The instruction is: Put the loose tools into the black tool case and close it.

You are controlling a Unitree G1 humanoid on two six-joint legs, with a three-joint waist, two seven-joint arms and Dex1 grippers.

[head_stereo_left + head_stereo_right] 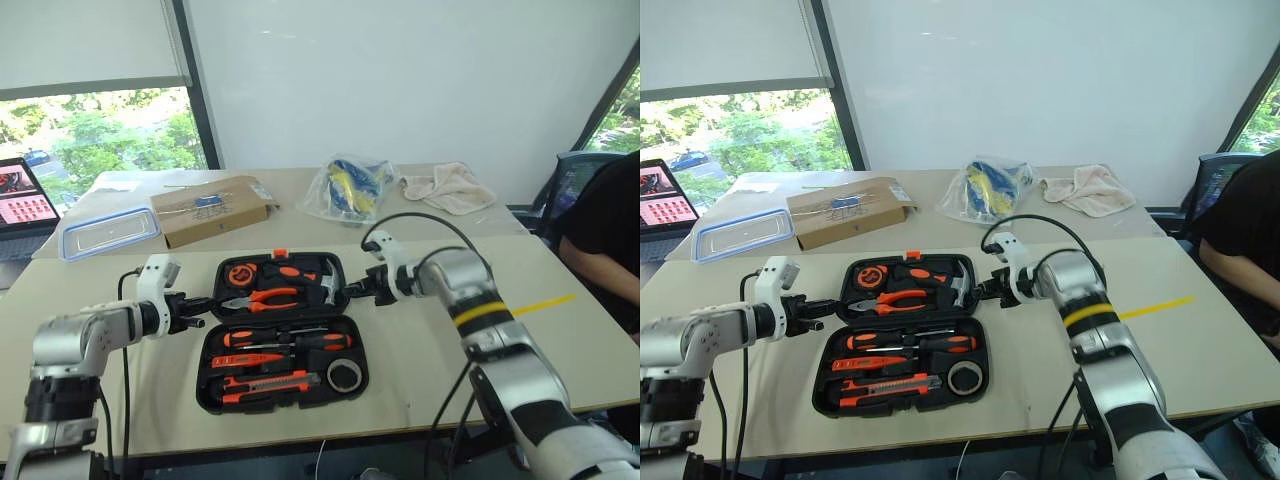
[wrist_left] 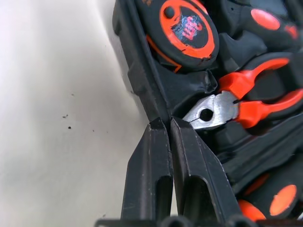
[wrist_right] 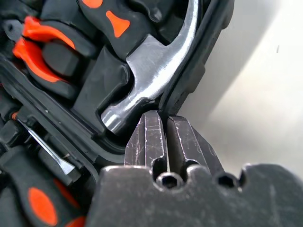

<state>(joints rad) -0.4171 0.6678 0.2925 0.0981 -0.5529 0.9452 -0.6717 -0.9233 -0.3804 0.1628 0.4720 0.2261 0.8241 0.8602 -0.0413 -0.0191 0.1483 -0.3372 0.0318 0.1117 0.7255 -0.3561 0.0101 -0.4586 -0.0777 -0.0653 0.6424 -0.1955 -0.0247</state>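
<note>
open tool case [image 1: 212, 300], jaws pinched at both side rims

Bare table [image 1: 420, 360] around open tool case [image 1: 282, 335]; cardboard box [image 1: 215, 210] probably well behind.

Bright, even daylight from the far-left window [image 1: 110, 130]; soft shadows on the tabletop [image 1: 420, 340]; wrist views sharp, with specular glare on the hammer head [image 3: 151, 75].
</note>
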